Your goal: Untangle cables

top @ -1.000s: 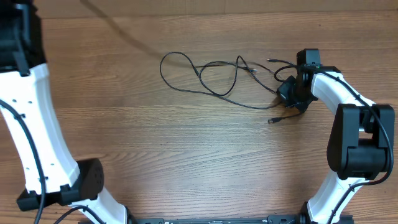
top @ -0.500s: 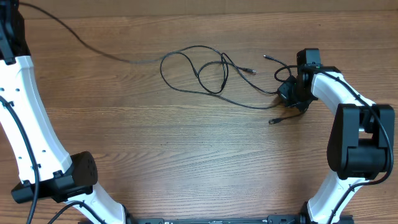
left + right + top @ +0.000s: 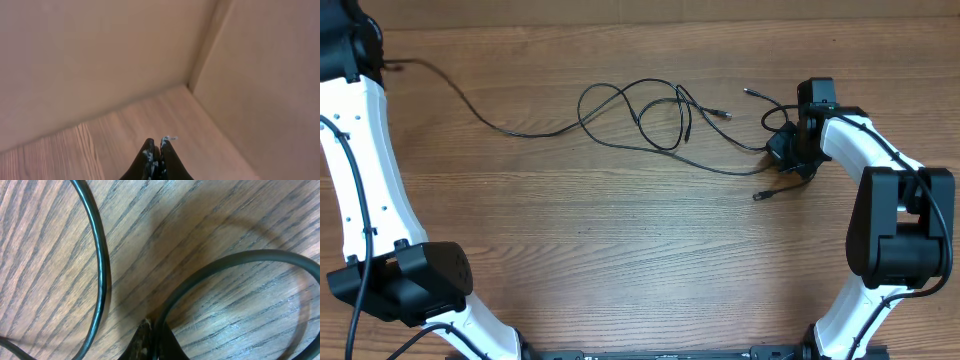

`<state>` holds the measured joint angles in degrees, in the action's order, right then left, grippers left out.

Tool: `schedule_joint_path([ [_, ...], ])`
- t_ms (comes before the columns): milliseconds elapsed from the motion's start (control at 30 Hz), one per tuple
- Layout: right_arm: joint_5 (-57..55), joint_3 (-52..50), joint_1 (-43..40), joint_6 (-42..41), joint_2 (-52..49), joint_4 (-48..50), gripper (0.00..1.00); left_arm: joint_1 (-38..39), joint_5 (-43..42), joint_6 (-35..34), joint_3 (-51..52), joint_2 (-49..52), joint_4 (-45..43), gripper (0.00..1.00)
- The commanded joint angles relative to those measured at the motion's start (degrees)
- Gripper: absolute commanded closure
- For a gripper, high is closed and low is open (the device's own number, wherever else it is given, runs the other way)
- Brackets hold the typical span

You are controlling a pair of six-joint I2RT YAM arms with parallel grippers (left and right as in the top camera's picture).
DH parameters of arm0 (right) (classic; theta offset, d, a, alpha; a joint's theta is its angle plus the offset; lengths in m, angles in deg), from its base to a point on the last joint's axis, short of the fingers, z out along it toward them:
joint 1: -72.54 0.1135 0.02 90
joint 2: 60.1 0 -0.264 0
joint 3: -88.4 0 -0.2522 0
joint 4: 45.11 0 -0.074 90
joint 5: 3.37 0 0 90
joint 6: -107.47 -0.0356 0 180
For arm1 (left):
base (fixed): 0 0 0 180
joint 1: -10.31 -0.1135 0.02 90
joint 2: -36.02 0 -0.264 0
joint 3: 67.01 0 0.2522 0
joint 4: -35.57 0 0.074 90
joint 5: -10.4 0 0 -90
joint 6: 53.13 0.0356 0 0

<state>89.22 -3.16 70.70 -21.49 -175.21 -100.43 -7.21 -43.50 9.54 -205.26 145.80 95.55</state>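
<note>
here, thin black cables [image 3: 106,270] in loose loops on grained wooden table [image 3: 620,250]

cables [image 3: 640,113] on table [image 3: 620,250], between left pincer [image 3: 156,144] and right pincer [image 3: 785,150]

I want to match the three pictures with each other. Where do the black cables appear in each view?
Overhead: cables loop at upper centre, with strands trailing left and right.
Left wrist: not in it.
Right wrist: cables cross the frame as two curved strands, one running to the bottom edge.
Shared landmark: the wood-grain table beneath them.
</note>
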Motion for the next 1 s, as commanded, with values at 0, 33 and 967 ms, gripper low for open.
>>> schedule_joint_path([
  [0, -4.0, -2.23, -1.22, 0.24, -3.23, 0.37, 0.96, -0.04, -4.81, -4.04, 3.89, -0.26, 1.4, 0.96],
  [33, -4.0, -2.23, -1.22, 0.24, -3.23, 0.48, 0.96, -0.04, -5.66, -5.14, 5.22, -0.26, 1.92, 0.96],
  [967, -3.98, -2.23, -1.22, 0.24, -3.23, 0.96, 0.96, -6.23, -4.17, -9.16, 39.47, -0.26, -6.69, 0.9],
])
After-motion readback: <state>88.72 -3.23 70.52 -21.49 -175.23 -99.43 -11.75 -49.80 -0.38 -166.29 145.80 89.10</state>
